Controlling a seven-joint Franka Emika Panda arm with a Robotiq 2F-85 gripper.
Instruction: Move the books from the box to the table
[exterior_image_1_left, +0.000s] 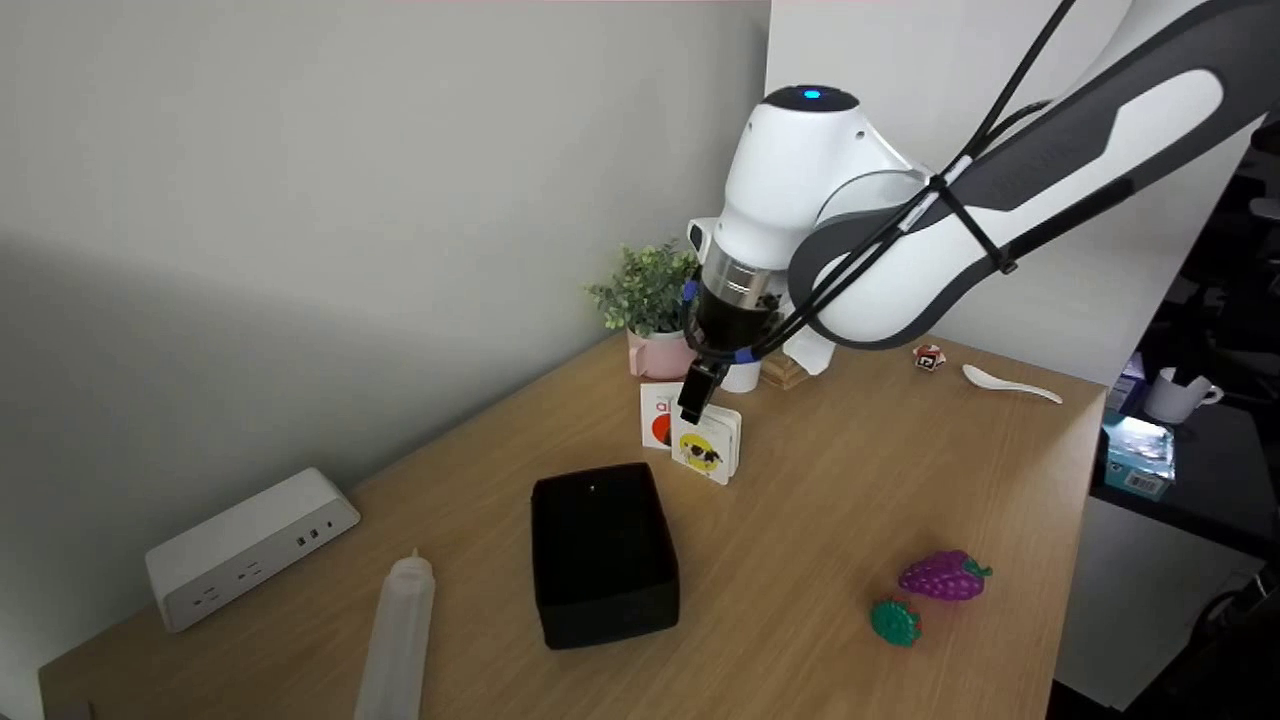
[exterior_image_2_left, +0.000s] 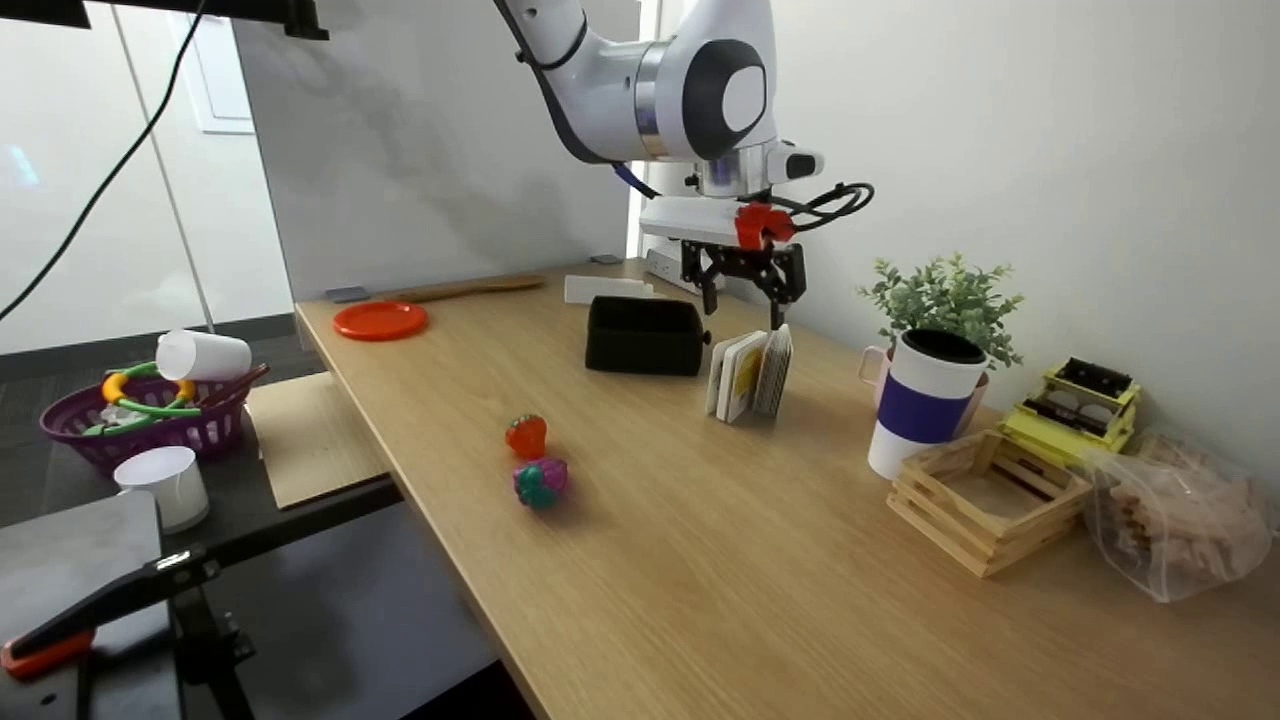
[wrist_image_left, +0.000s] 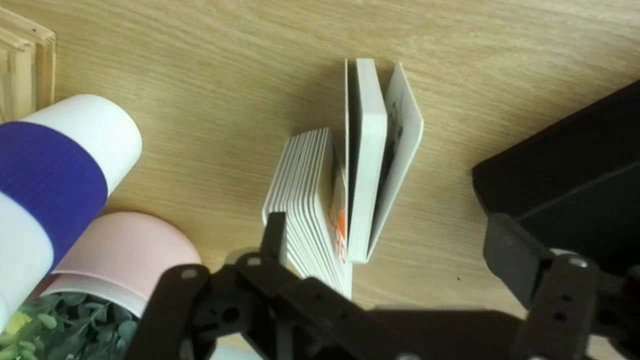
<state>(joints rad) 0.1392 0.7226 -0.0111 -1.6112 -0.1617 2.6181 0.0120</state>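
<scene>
- In an exterior view the box stands left on the bench. In the wrist view one of the fingers is close by its corner; a downward or sideways move could snag and drag it.
- The fingers are spread wide and hold nothing. The arm is still moving; drawing together now would squeeze what stands between and may tip it.
- Right of the box and apart from it, the yellow book stands upright on the bench, covers splayed. A bump could spread them and drop it flat.
- Just right of that stands the red book, on the bench. One of the fingers reaches its top, touching or not I cannot tell; a slanted lift could topple it.
- Both books look square, so neither shows a clear long axis. The yellow book's cow picture faces near and left in an exterior view, to the box side; the book's top edge runs across the line between the fingers.
- The red book faces the same side, pages fanned, slightly askew to the yellow one.
</scene>
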